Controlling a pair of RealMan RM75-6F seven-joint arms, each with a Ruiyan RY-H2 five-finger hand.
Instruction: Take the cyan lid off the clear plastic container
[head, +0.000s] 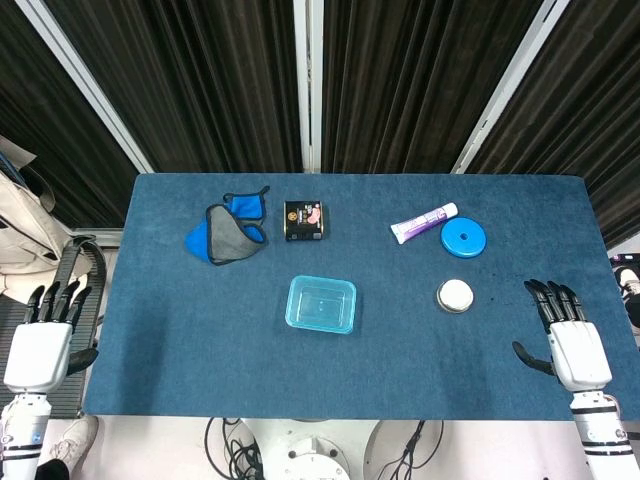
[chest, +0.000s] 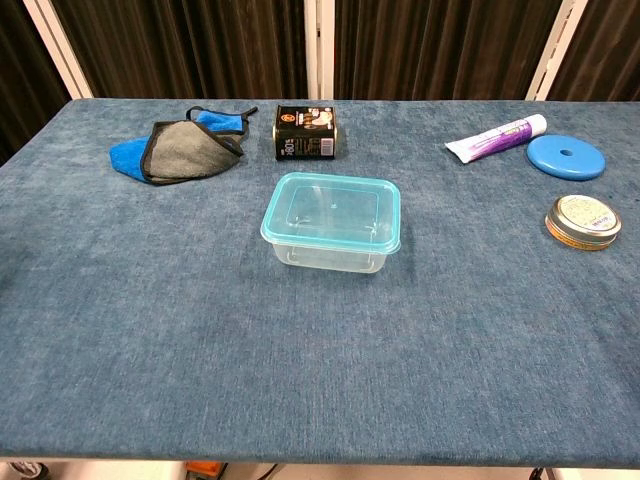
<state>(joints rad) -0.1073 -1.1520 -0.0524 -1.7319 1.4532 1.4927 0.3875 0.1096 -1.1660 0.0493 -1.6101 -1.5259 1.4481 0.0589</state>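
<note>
The head view looks steeply down from high above the counter (head: 180, 370), taking in every edge. The chest view sits low at the near edge, facing across. Both share the counter's top.

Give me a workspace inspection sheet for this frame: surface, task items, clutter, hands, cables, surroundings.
Surface: table under blue cloth, flat.
Job's things: clear plastic container near centre, upright; cyan lid seated on it, untouched.
Clutter: blue and grey cloth, black box, tube, blue disc, round tin, all apart from the container.
Hands: left hand off the table's left edge, right hand at the right edge; both open, holding nothing.
Cables: black loops on the floor below the near edge.
Surroundings: dark curtains behind.
</note>
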